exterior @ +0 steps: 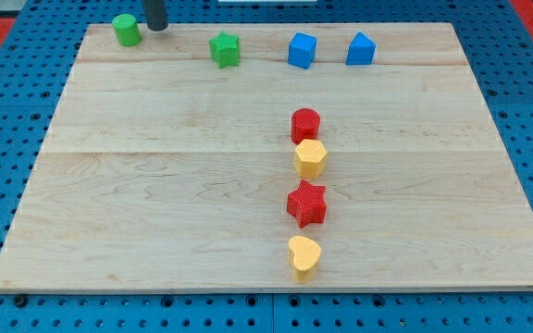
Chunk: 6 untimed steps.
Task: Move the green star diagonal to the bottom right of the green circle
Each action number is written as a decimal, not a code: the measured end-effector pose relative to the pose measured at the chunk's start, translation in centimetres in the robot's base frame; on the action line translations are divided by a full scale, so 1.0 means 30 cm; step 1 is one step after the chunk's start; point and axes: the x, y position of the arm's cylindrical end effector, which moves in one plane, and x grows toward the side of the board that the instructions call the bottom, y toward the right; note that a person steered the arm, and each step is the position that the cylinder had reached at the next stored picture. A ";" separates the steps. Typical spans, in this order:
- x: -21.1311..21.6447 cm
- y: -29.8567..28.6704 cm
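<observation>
The green star (225,49) lies near the view's top, left of centre, on the wooden board (155,185). The green circle (126,30), a short cylinder, stands at the top left corner. The star is to the right of and slightly below the circle, well apart from it. My tip (156,27) is the lower end of the dark rod at the top edge. It sits just right of the green circle and left of the green star, touching neither as far as I can see.
A blue cube (302,50) and a blue triangular block (360,48) sit right of the star. Down the middle right run a red cylinder (305,123), a yellow hexagon (310,158), a red star (306,204) and a yellow heart (303,256).
</observation>
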 end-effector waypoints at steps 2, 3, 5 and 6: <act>0.051 0.008; 0.027 0.230; 0.236 0.249; 0.288 0.350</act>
